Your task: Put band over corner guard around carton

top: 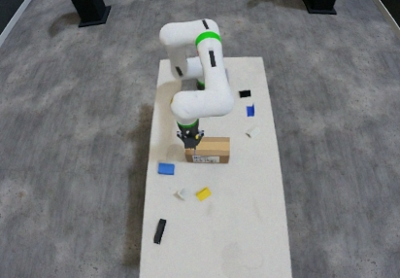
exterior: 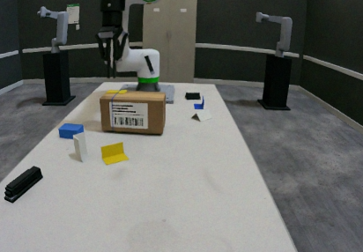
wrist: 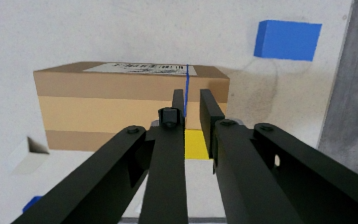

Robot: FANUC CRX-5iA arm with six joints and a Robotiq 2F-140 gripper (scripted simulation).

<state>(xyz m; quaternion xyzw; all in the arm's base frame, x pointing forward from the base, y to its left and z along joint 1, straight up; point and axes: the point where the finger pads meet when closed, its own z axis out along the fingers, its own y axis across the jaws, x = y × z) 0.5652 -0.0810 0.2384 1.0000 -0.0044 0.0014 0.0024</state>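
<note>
The brown carton [top: 216, 148] [exterior: 151, 113] [wrist: 80, 112] sits level on the table, its label facing the exterior camera. A thin blue band [exterior: 113, 111] [wrist: 187, 80] runs up the labelled face near one end and onto the top, leaning slightly there. A yellow corner guard [exterior: 116, 92] [wrist: 196, 145] is at the far top edge at that end. A finger hides part of the band near the guard, so I cannot tell whether it passes over it. My gripper [top: 192, 146] [exterior: 111, 76] [wrist: 191, 104] points down above that end, fingers slightly apart with nothing visible between them.
A blue block [top: 166, 169] [exterior: 71, 130] [wrist: 290, 41] lies beyond the banded end. A white angle piece [exterior: 80, 147], a loose yellow angle piece [exterior: 114, 153] and a black stapler [exterior: 24, 184] lie on the label side. Small black, blue and white pieces lie toward the robot base.
</note>
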